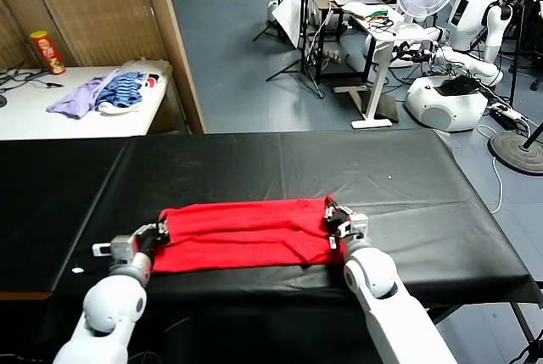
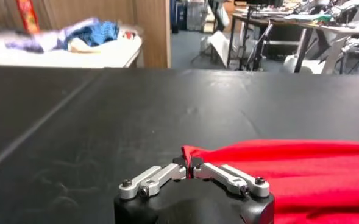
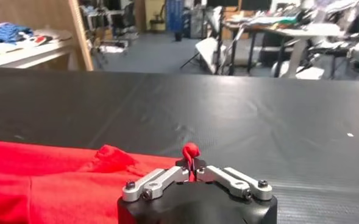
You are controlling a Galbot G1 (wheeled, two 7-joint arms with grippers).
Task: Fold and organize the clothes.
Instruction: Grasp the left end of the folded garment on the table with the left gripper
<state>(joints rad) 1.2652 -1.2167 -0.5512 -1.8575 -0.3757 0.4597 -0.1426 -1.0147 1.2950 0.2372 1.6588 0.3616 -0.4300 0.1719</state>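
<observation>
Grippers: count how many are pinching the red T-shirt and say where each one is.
2. The left gripper is shut on the red T-shirt at its left end; the right gripper is shut on its right end, both near the black table's front edge.

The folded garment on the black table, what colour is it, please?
Bright red, clearest in the head view.

Soft red cloth T-shirt (image 1: 242, 232) (matt) on faintly glossy black table cover (image 1: 254, 165)
</observation>
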